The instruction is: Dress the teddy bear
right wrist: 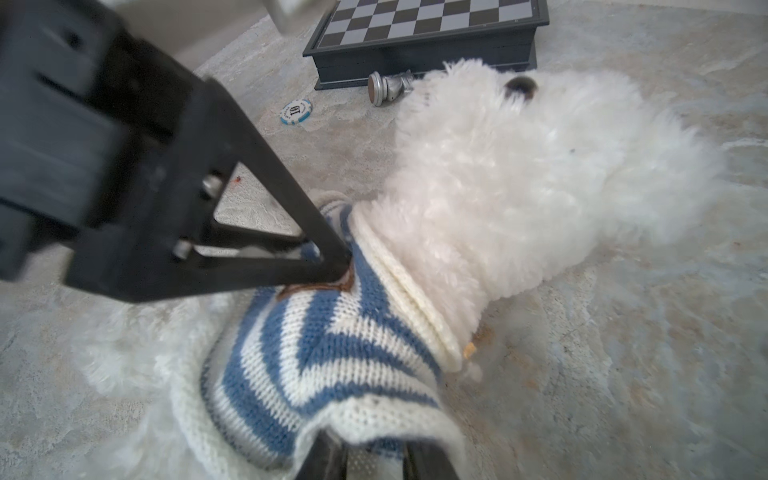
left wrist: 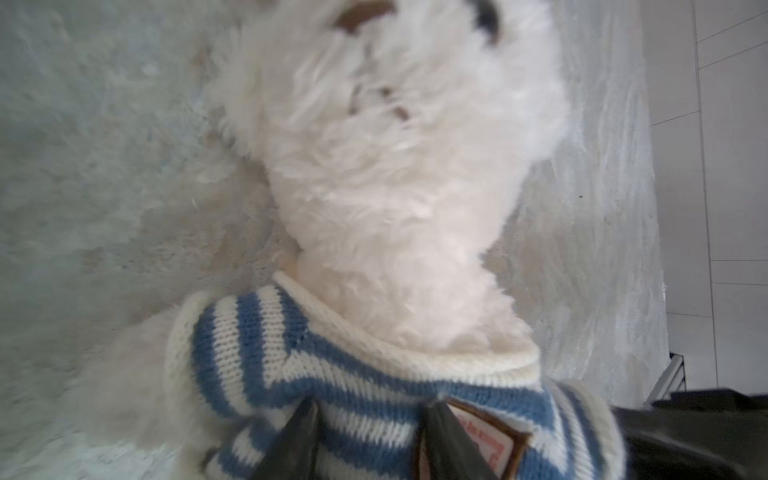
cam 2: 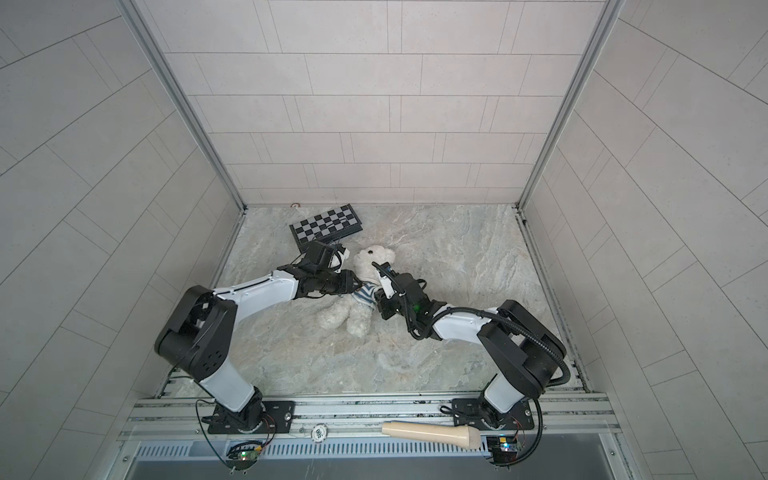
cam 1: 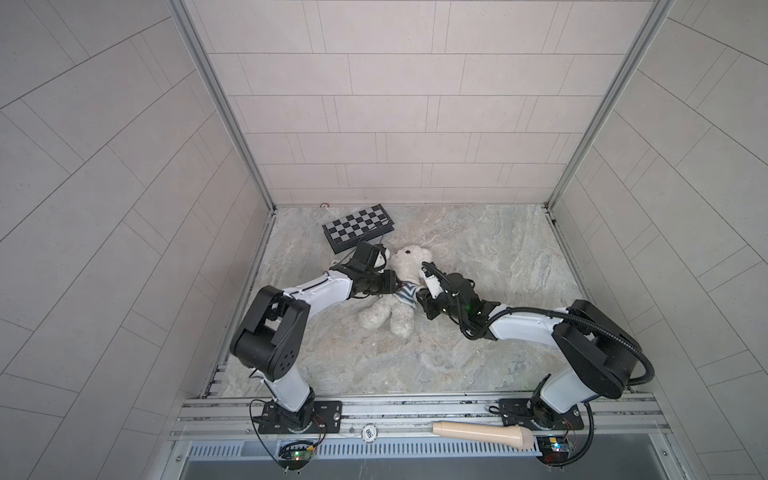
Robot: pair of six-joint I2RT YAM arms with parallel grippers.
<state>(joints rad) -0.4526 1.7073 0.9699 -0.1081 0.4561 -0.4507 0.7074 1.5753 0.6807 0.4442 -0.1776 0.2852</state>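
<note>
Top views both show the teddy bear (cam 1: 405, 264) lying on its back on the marbled desk (cam 1: 478, 340), roughly midway across. Its head points toward the back wall and its legs toward the front rail. The head is near a corner of a chessboard (cam 1: 359, 226) but apart from it. A striped shirt (cam 1: 405, 296) in blue and white covers the upper body only. The belly and both legs are bare fur.

Left wrist view: the shirt's cream collar (left wrist: 415, 353) encircles the neck beneath the chin. The left hand (left wrist: 374, 440) is set narrow. Its two dark fingers (left wrist: 297, 440) are dug into the shirt front with a bunch of knit gripped between them. A brown-edged badge (left wrist: 490, 449) touches one finger.

Right wrist view: the right hand (right wrist: 374, 455) meets the shirt's sleeve cuff (right wrist: 374, 415). Its fingers stand slightly parted, with the cuff draped across both tips. Whether any fabric is pinched cannot be told. The left hand's fingertip presses into the shirt at the edge of the badge. Beyond the bear's head a silver chess piece (right wrist: 388, 87) lies on its side, just beside the chessboard's dark case. A poker chip (right wrist: 296, 112) in blue and white lies flat on the desk nearby, clear of the bear.

In both top views the two hands flank the torso at shirt level, the left hand on the left and the right hand on the right.
</note>
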